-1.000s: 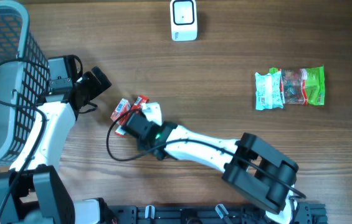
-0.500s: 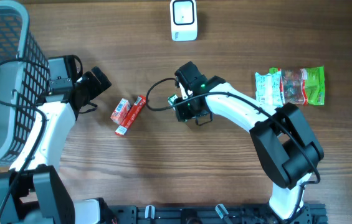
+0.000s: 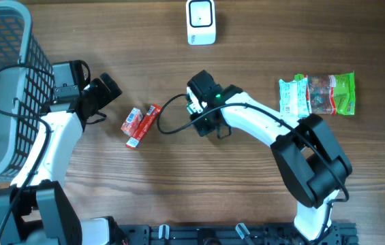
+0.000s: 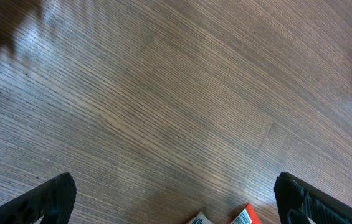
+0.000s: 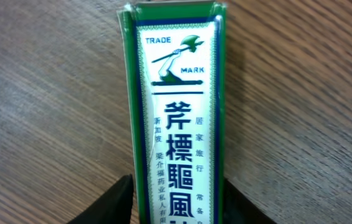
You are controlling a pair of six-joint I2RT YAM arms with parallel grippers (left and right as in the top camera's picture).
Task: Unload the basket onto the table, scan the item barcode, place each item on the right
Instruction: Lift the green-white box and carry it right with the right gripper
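A tall green box with a white label, an axe trademark and Chinese characters fills the right wrist view. My right gripper has a black finger beside each long side of it, part open and not yet shut on it over the wooden table. From overhead this gripper sits mid-table and covers almost all of the box. The white scanner stands at the far edge, apart from the gripper. My left gripper is open and holds nothing, just up-left of the red packets; a packet corner shows between its spread fingers.
A grey mesh basket fills the left side of the table. A green and white candy bag lies at the right. A black cable loops from the right wrist across the wood.
My right arm has swung from beside the red packets to the middle of the table, and its fingers have narrowed around the green box. The left arm has not moved.
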